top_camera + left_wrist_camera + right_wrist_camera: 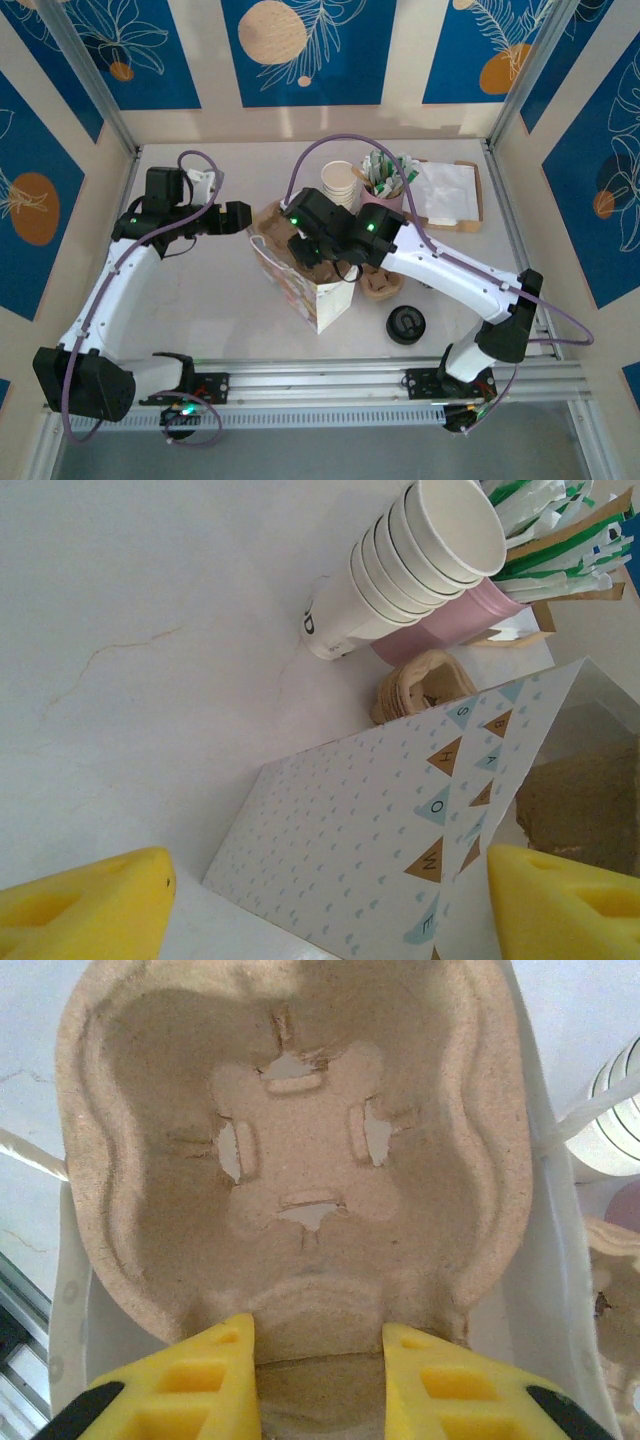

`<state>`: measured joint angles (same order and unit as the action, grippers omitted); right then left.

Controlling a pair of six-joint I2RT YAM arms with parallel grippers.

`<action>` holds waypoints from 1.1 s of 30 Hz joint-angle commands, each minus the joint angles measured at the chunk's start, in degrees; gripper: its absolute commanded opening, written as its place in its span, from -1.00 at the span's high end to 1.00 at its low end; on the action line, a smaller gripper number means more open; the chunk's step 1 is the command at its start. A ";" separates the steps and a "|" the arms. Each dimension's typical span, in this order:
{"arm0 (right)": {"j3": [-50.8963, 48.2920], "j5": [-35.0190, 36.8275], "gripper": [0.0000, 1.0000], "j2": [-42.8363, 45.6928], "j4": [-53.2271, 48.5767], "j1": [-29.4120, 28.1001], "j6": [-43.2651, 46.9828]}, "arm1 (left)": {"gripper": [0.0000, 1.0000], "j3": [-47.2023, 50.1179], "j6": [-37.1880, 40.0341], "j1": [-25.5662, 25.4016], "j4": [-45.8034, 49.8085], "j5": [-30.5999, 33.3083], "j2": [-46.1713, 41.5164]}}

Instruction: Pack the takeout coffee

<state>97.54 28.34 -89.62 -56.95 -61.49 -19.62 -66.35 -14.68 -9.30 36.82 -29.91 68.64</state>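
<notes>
A white table (215,300) stands in a booth with blue and cream leaf-patterned walls. Near the middle of it is an open paper bag (325,305), white with small printed pennants.

The right gripper (318,250) is over the bag's mouth. Its wrist view shows the yellow fingers (195,1385) astride the near edge of a brown pulp cup carrier (300,1180). The bag's white walls rise on both sides of the carrier, so it looks to be partly inside the bag. How deep it sits cannot be told.

The left gripper (243,217) hovers just left of the bag's far corner. Its jaws are apart with nothing between them, and the bag's side (380,840) lies below them.

Beyond the bag are a stack of paper cups (340,183) and, on its right, a pink pot (385,190) of stirrers and packets. Napkins (445,188) lie on a wooden board further right. A black lid (406,324) lies on the table near the front, right of the bag, and another brown pulp piece (382,283) sits between the lid and the bag.

Packing seems to be at an early stage, with the carrier going in first. No cup has been separated from the stack or fitted with a lid, and the napkins and stirrers look untouched. Those probably remain to be packed.
</notes>
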 commanded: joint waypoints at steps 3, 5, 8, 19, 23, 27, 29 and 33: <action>2.85 0.67 0.40 -1.64 -3.94 -0.45 -0.95 | -0.59 0.66 -0.51 -0.54 -0.34 0.55 -1.17; 3.40 1.00 0.40 -2.17 -4.85 -0.40 -1.04 | -0.59 0.67 -0.56 -0.54 -0.40 0.46 -1.12; 3.88 1.12 0.40 -2.91 -5.87 -0.44 -1.13 | -0.59 0.75 -0.57 -0.54 -0.43 0.29 -1.20; 5.84 0.68 0.40 -6.05 -7.71 -0.42 -0.39 | -0.59 0.96 -0.70 -0.53 -1.11 -0.85 -1.22; 7.11 0.27 0.40 -7.57 -9.19 0.02 0.10 | -0.59 1.12 -0.83 -0.54 -1.48 -1.50 -1.36; 8.52 0.70 0.40 -8.69 -11.25 0.25 0.18 | -0.59 1.39 -1.22 -0.54 -2.01 -2.37 -1.41; 8.71 0.62 0.40 -8.93 -11.60 0.40 0.16 | -0.59 1.40 -1.26 -0.53 -2.15 -2.51 -1.41; 9.07 0.23 0.40 -9.57 -12.37 0.62 0.26 | -0.59 1.59 -1.56 -0.50 -2.53 -3.11 -1.50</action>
<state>104.55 28.99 -98.17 -66.43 -61.25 -19.97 -65.52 -15.33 -9.32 35.09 -31.51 68.29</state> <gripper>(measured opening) 0.302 0.796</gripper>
